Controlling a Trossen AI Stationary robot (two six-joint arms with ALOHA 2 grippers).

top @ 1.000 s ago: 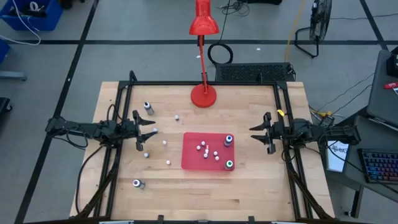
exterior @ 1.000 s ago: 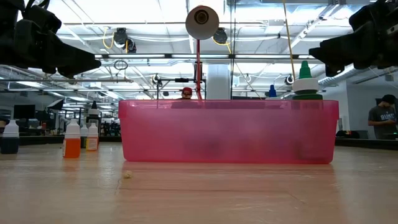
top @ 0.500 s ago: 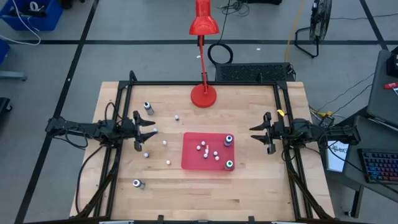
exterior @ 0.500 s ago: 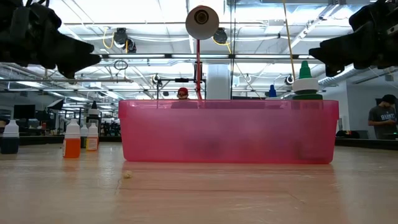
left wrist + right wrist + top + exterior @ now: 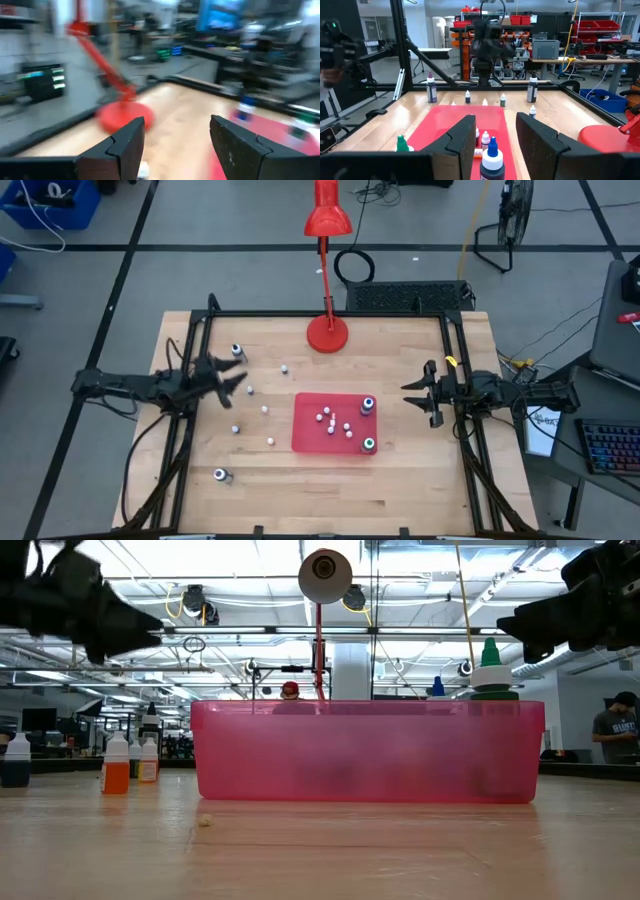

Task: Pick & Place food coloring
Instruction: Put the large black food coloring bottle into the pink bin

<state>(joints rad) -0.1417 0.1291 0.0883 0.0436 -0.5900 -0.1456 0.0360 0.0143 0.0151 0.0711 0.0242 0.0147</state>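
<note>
Overhead, you have bare wood along the near edge of the table (image 5: 330, 495) and between the red tray (image 5: 333, 423) and each arm. Your left gripper (image 5: 228, 376) hovers with jaws spread over the left side, near a dark-capped vial (image 5: 238, 352). Your right gripper (image 5: 418, 394) waits, jaws also apart, right of the tray. The food coloring (tiny white bottles (image 5: 266, 409)) is scattered left of the tray, with several more bottles (image 5: 330, 420) and two capped vials (image 5: 368, 404) inside it.
</note>
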